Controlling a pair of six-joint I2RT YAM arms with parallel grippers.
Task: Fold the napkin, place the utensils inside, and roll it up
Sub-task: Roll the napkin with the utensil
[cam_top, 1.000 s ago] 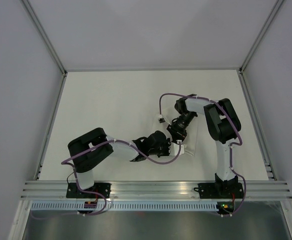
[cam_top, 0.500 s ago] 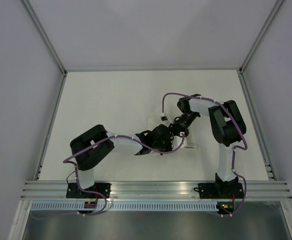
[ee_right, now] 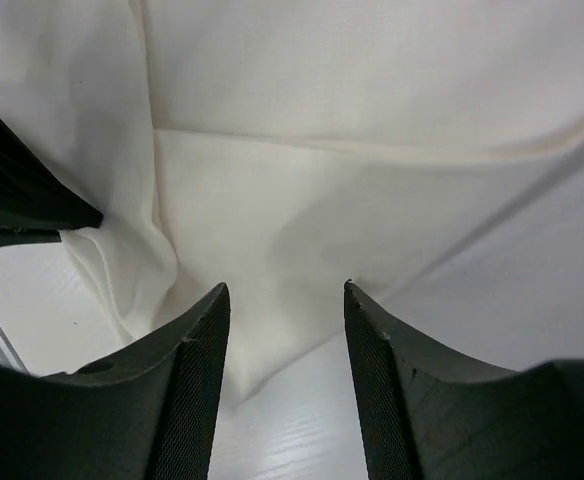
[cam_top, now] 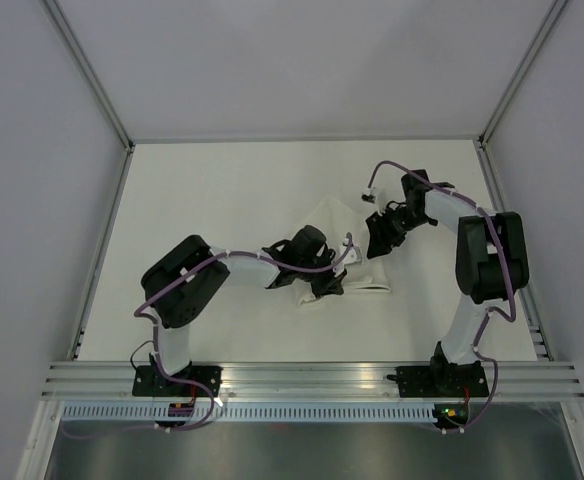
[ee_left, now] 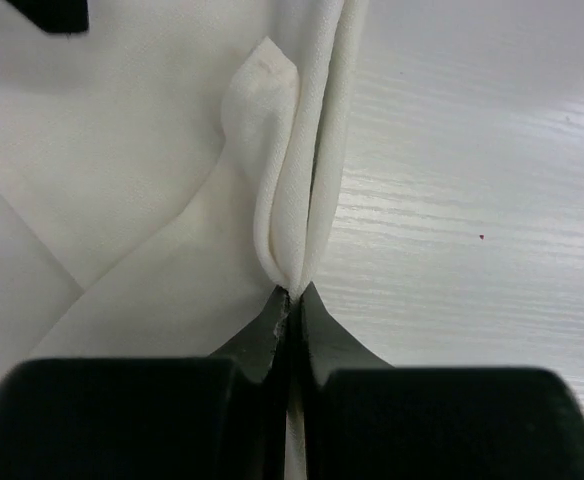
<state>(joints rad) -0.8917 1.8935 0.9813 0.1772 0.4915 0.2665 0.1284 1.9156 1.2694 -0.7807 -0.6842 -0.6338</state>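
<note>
Two arms meet over the large white napkin (cam_top: 369,276) of soft, plain cloth, which lies rumpled and partly folded around the middle of your white bench (cam_top: 212,190), a little nearer the near edge than the far one. One corner of the cloth peaks toward the far edge, and a flatter folded band runs along its near side.

Your left gripper (cam_top: 326,284) reaches in from the left and sits on the near-left part of the cloth. In the left wrist view its black fingers (ee_left: 324,340) are pressed together, and a raised fold of the napkin (ee_left: 152,190) is pinched between the tips, standing up as a narrow double ridge beside bare bench (ee_left: 472,200).

Your right gripper (cam_top: 378,243) hangs above the far-right part of the cloth with its jaws spread and nothing between them. In the right wrist view the napkin (ee_right: 352,190) shows through the gap between the two dark fingers (ee_right: 197,350), and the left gripper (ee_right: 17,205) shows at the left edge.
</note>
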